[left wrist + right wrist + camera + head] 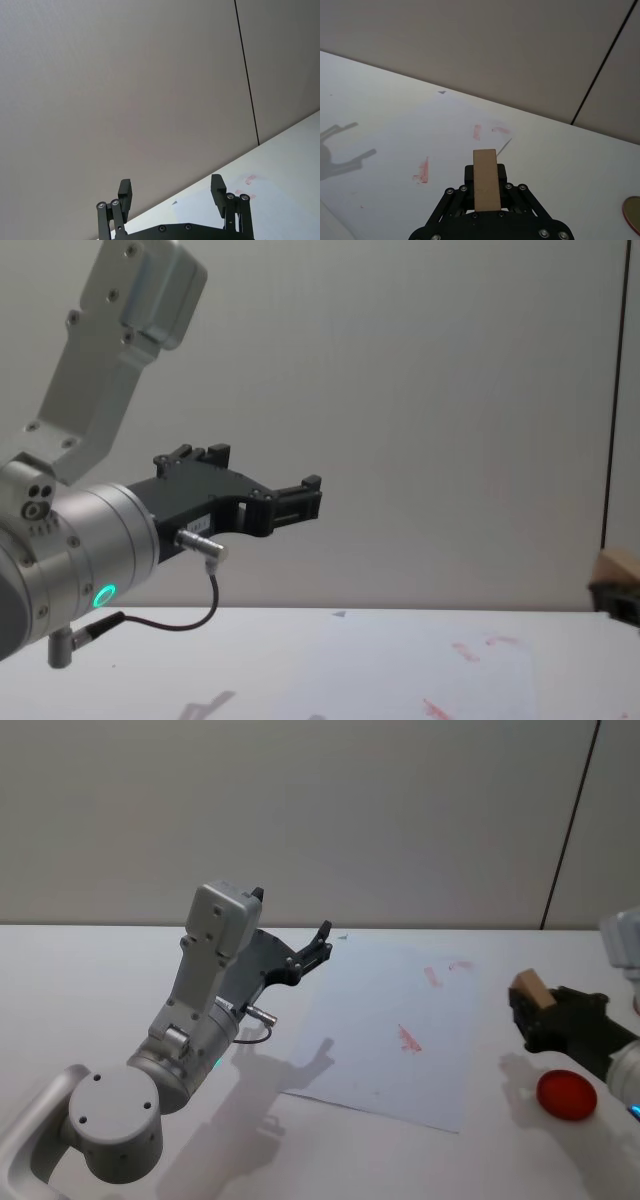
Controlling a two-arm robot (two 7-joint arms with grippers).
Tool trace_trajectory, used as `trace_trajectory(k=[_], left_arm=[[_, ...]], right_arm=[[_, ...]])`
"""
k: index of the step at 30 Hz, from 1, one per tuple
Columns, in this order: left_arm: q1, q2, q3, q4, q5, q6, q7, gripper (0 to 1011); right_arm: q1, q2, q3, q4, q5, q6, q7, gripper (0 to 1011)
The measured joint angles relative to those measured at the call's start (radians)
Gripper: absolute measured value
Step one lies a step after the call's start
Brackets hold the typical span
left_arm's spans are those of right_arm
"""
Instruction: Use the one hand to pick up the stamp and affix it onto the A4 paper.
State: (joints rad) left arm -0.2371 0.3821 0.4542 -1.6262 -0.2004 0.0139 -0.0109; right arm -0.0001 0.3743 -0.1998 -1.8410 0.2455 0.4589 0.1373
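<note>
The right gripper [528, 1010] reaches in from the right edge with its black fingers closed on the stamp [530, 987], whose tan top stands up out of the grip. It is just right of the right edge of the A4 paper [350, 1050], over bare table. Just nearer than that gripper, a round red disc [566, 1094] lies flat on the tabletop. The left gripper [320, 944] hangs above the paper's far left corner with its two fingers [216, 187] spread wide and nothing between them. Its bulky grey arm [190, 1020] takes up the near left and throws a shadow over the sheet's near left part, while a black cable [195, 620] loops under its wrist. Nothing lies between the stamp and the sheet. The paper lies at a slant and carries red marks [409, 1039] near its middle and towards its far right corner. The table [90, 970] is plain white, backed by a pale grey wall [300, 810] with a dark vertical seam [572, 820] on the right.
</note>
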Motion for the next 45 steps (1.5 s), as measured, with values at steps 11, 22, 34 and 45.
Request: trace_trajectory(k=[11,22,34,45], left_arm=[[0.000,0.000,0.000,0.000,0.000,0.000,0.000,1003],[0.000,0.000,0.000,0.000,0.000,0.000,0.000,1003],[0.000,0.000,0.000,0.000,0.000,0.000,0.000,1003],[0.000,0.000,0.000,0.000,0.000,0.000,0.000,1003]], right_arm=[[-0.064,0.051,0.035,-0.043,0.025,0.022,-0.036,221],[-0.121,0.081,0.053,-0.065,0.033,0.063,-0.065,221],[-0.150,0.092,0.059,-0.053,0.009,0.091,-0.080,221],[-0.118,0.064,0.040,-0.005,-0.033,0.096,-0.061,221]])
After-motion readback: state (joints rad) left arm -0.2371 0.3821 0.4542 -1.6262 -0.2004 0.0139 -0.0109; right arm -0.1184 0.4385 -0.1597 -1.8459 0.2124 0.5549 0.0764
